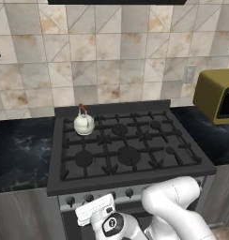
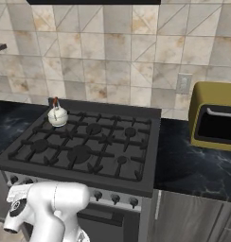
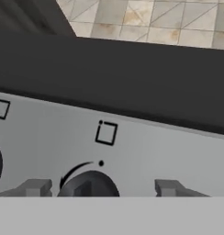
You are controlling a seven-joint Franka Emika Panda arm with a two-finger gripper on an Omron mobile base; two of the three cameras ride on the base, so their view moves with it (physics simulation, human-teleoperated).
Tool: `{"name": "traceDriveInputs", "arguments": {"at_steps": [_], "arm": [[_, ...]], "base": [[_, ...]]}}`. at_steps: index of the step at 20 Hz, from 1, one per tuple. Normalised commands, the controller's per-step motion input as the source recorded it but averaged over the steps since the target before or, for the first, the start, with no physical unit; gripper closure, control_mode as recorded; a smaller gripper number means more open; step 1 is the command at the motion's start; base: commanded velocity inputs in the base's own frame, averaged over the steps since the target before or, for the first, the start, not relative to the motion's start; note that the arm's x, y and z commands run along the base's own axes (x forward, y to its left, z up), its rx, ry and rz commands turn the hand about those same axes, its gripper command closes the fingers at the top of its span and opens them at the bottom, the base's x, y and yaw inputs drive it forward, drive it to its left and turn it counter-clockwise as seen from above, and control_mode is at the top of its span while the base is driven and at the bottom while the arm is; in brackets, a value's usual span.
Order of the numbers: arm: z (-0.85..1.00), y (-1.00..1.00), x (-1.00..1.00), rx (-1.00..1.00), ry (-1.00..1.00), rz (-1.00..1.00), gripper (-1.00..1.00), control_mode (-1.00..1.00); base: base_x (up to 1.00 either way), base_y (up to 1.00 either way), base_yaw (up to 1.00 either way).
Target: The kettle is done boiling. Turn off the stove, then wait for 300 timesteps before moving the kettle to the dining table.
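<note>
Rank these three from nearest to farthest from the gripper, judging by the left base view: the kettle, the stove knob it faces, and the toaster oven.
1. Stove knob: directly ahead of the gripper, between its open fingertips, on the grey front panel.
2. Kettle: on the stove's back-left burner.
3. Toaster oven: far right, on the counter.

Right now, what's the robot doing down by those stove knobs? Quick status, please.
Gripper open, fingers straddling a dark knob on the stove front. Kettle sits on the rear left burner. Nothing in the way.
</note>
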Motion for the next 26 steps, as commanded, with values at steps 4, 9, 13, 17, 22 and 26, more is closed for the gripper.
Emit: {"name": "traceDriveInputs", "arguments": {"at_steps": [4,9,13,17,22,26], "arm": [[0.00,0.00,-0.44,0.18,-0.11,0.00,-1.00,-1.00],[0.00,0.00,-0.47,0.19,-0.05,0.00,-1.00,-1.00],[0.00,0.00,-0.47,0.18,-0.02,0.00,-1.00,-1.00],[0.00,0.00,-0.51,0.18,-0.04,0.00,-1.00,-1.00],[0.00,0.00,-0.56,0.19,-0.06,0.00,-1.00,-1.00],[0.00,0.00,-0.55,0.18,-0.06,0.02,-1.00,-1.00]], "base": [[0.00,0.00,0.00],[0.00,0.00,0.00],[0.00,0.00,0.00],[0.00,0.00,0.00],[0.00,0.00,0.00],[0.00,0.00,0.00]]}}
